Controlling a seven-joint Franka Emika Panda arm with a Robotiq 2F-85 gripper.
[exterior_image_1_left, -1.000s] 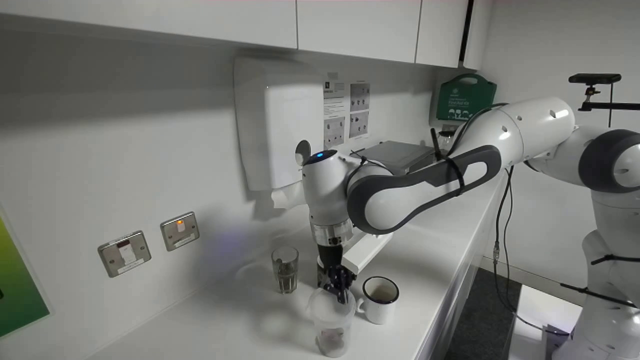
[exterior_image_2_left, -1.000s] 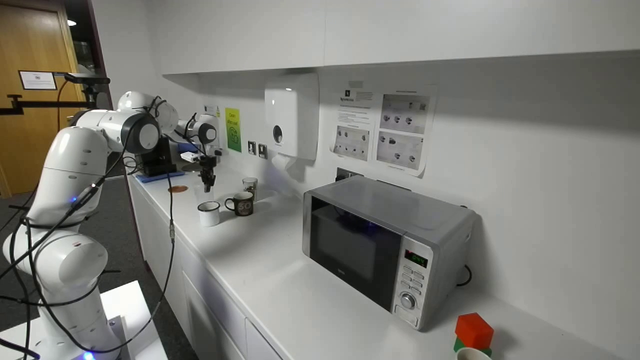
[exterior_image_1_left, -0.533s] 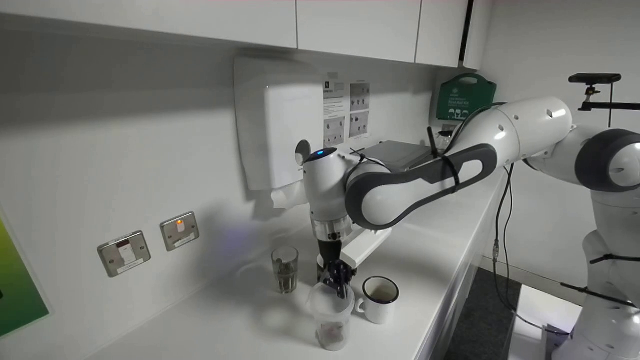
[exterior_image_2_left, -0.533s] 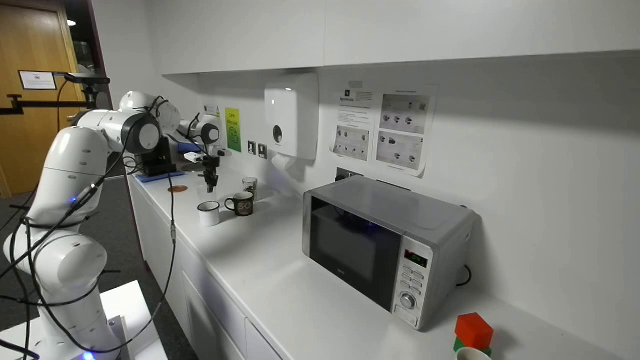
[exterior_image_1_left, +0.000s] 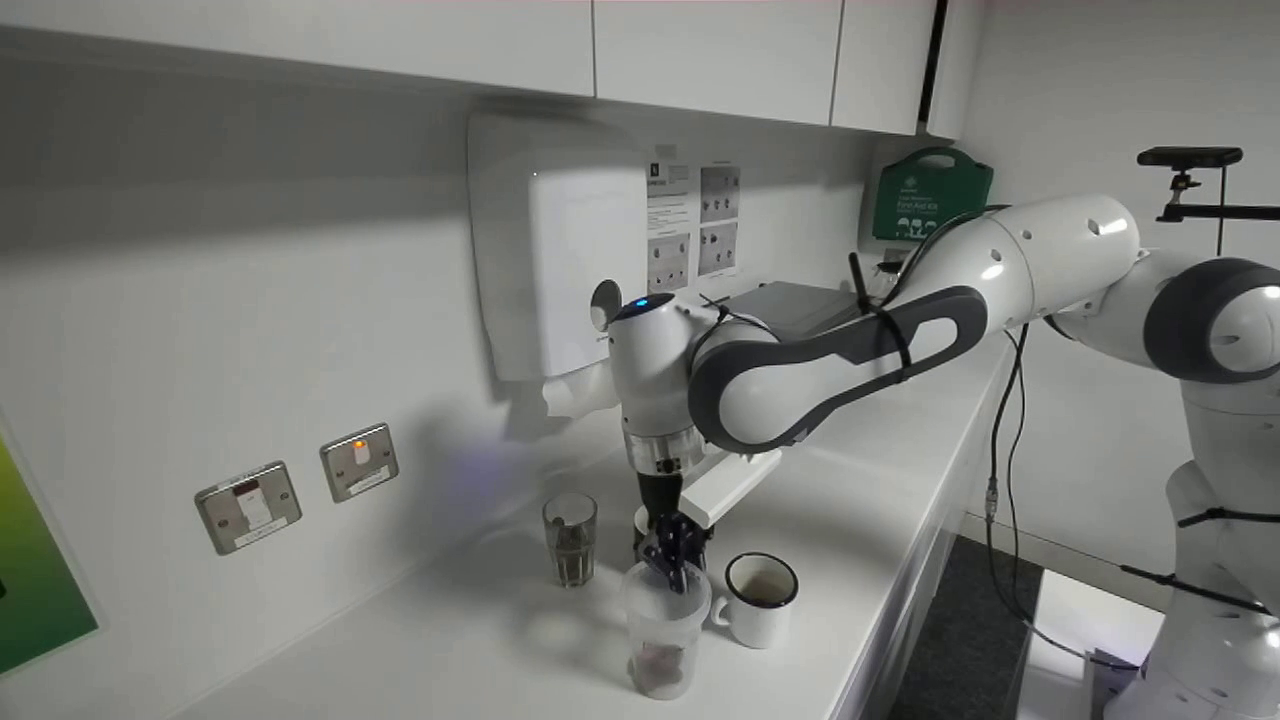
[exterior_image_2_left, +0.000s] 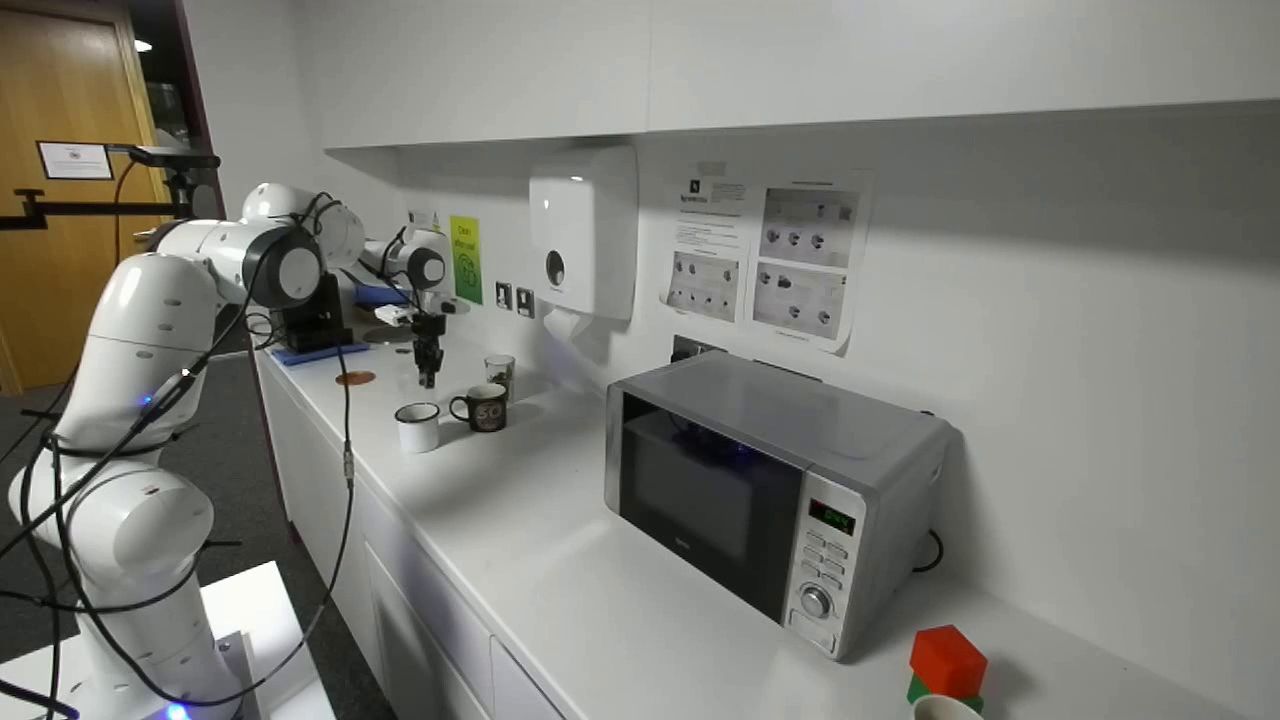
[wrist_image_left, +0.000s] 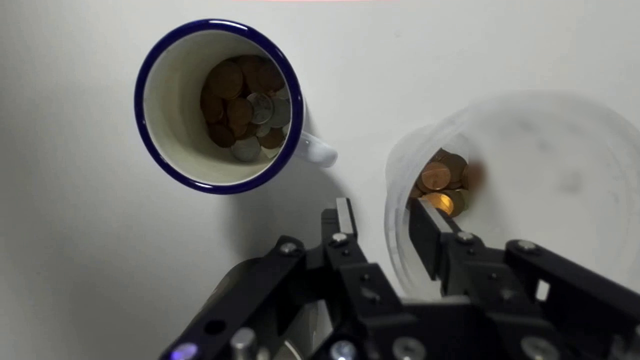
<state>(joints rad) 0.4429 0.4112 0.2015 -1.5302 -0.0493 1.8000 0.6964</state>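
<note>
One see-thru plastic tub (exterior_image_1_left: 663, 628), coins (wrist_image_left: 436, 176) in the bottom, looks approx. upright on the desk (exterior_image_1_left: 420, 660), nearer the front edge than the back. Claw (wrist_image_left: 384, 220) sits over its rim, fingers (wrist_image_left: 344, 217) apart w/ a moderate gap: one inside the tub, one outside, the rim passing btwn them. Wrist view shows space on the outer side, so no grip; can't tell if the inner finger brushes the plastic.

Step in hand is prob. handling the tub by that rim. To do it well: fingers square to the rim & rim centred in the gap, so neither finger shoves it. Thin plastic will prob. flex, so go light. Any move up or down shd be straight, b/c the inner finger could hook the rim & tip the coins.

Mind the neighbours: white mug (exterior_image_1_left: 757, 622) w/ blue rim, also holding coins, just beside the tub on the front-edge side, handle toward it; dark printed mug (exterior_image_2_left: 487, 408), further back from that edge; drinking glass (exterior_image_1_left: 572, 540) nr the back edge. Farther along the desk, in an exterior view: microwave (exterior_image_2_left: 720, 500) by the back edge, then red block (exterior_image_2_left: 948, 662).
</note>
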